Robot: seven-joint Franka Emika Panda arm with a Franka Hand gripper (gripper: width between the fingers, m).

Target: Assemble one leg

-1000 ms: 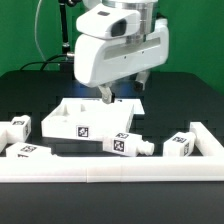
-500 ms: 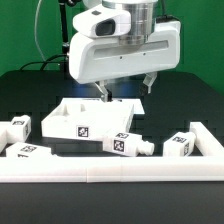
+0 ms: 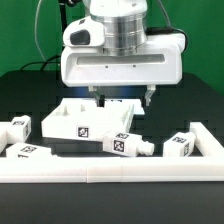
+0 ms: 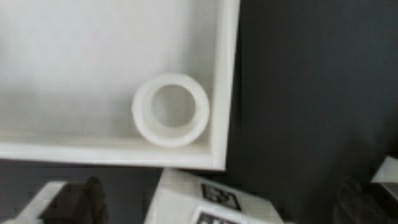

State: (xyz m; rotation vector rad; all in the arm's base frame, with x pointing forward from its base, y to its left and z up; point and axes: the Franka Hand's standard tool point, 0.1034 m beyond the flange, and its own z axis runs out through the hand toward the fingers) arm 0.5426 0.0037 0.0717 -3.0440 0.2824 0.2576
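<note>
A leg [image 3: 126, 144] with black-and-white tags lies on its side just in front of the wide white square panel [image 3: 70, 122]. In the wrist view the same leg [image 4: 199, 196] lies beside the panel's rim [image 4: 224, 90], and a raised round ring [image 4: 173, 110] shows inside the panel. My gripper [image 3: 124, 98] hangs above the leg by the panel's front right corner, open and empty, its fingers [image 3: 100, 98] spread wide. In the wrist view the gripper [image 4: 228, 203] has two dark fingers [image 4: 68, 203] showing at the edge. More legs lie at the exterior view's left [image 3: 15, 128] and right [image 3: 180, 144].
A long white border rail [image 3: 100, 171] runs along the table's front and turns up at the exterior view's right [image 3: 208, 140]. Another tagged leg [image 3: 27, 151] lies against the rail at the left. The table is black.
The gripper has turned about its upright axis, so its broad face is now toward the exterior camera with the fingers side by side. The parts on the table have not moved.
</note>
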